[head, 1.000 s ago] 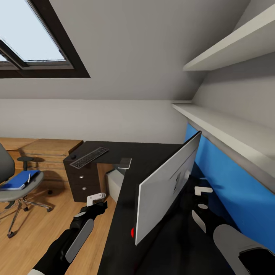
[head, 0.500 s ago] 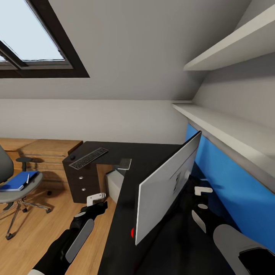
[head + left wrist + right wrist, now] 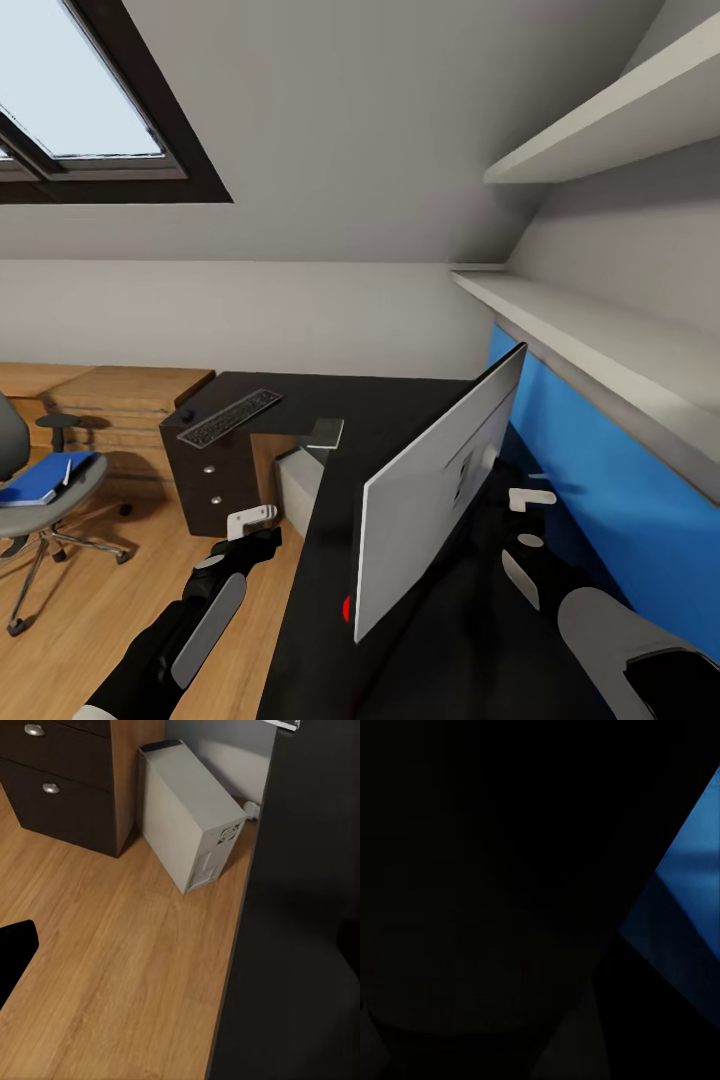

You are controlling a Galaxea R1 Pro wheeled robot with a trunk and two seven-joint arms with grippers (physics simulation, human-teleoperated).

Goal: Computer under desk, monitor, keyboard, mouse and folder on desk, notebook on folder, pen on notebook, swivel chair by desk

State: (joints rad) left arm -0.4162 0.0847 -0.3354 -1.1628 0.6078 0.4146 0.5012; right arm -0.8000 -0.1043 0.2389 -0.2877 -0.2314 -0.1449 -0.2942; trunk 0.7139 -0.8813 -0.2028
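The monitor [image 3: 430, 490] stands on the black desk [image 3: 390, 410], seen from its pale back. My right gripper [image 3: 530, 500] is low behind it, close to its stand; its jaws are hidden. The keyboard [image 3: 230, 417] and mouse [image 3: 187, 414] lie at the desk's far left end, with the grey notebook [image 3: 325, 432] near the inner corner. The computer [image 3: 297, 485] [image 3: 195, 825] sits on the floor beneath the desk. My left gripper [image 3: 250, 525] hangs over the floor beside the desk edge. On the swivel chair [image 3: 40, 500] rests the blue folder [image 3: 35, 483] with the white pen [image 3: 68, 470] on it.
A dark cabinet with round knobs [image 3: 215, 480] [image 3: 67, 780] holds up the desk's left end beside the computer. A wooden drawer chest [image 3: 110, 395] stands behind the chair. The blue back panel [image 3: 600, 480] [image 3: 690, 892] and wall shelves [image 3: 590, 330] close the right side. Wooden floor [image 3: 112, 967] lies between chair and desk.
The whole picture has drifted: chair, cabinet and keyboard sit slightly further left in the picture, so the camera has moved. The monitor and both arms keep their place in the picture.
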